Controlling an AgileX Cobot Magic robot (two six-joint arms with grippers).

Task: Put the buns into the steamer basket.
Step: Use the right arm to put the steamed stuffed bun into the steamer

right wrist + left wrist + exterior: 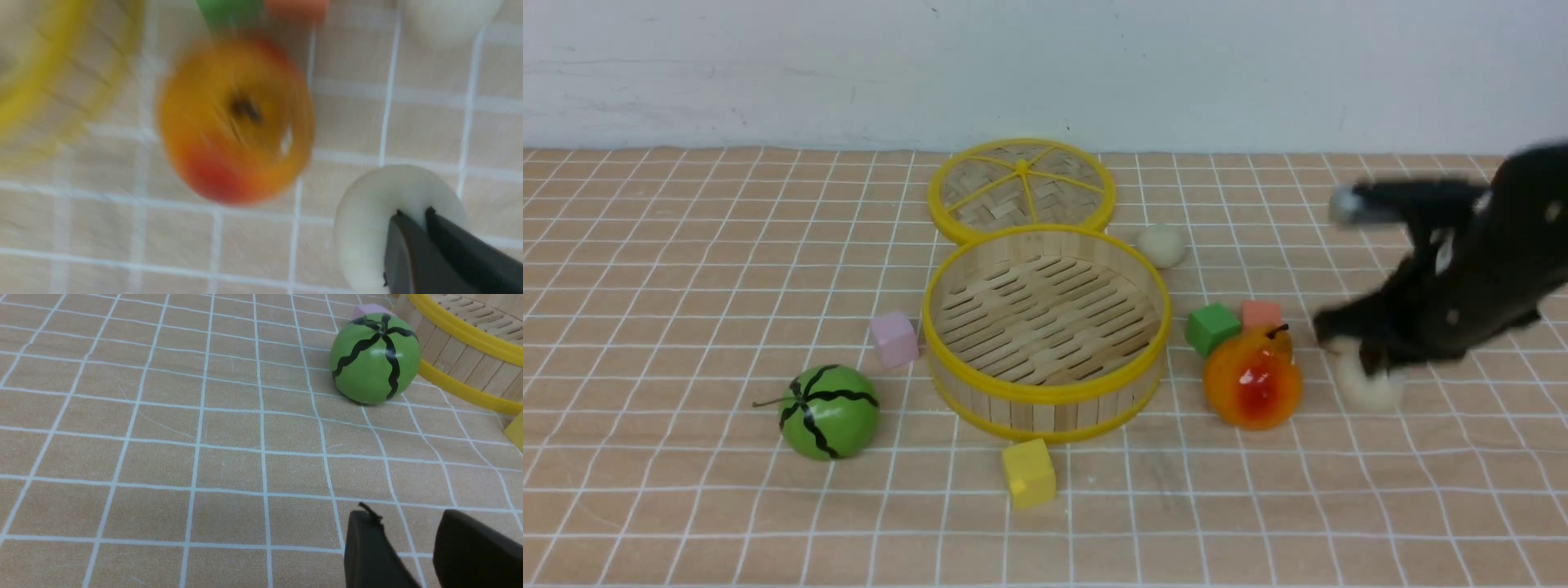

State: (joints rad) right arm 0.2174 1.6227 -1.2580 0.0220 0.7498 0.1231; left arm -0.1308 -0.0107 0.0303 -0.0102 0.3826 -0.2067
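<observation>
Cream dough bun (1372,390), small and round, hangs under the right gripper (413,211). The black jaws are pinched almost together on its top, just right of the glossy orange-red pear (1252,380). It hangs above the checked tan cloth (686,490). A second bun (1162,245) lies behind the round bamboo steamer basket (1045,412) with yellow rims, near its right side. A third bun (449,16) shows beyond the green cube (1211,327) and salmon cube (1262,313) — all three are outside the basket. The left gripper (406,514) hovers low over the cloth with its jaws apart, gripping nothing, near the striped green melon (375,359).
</observation>
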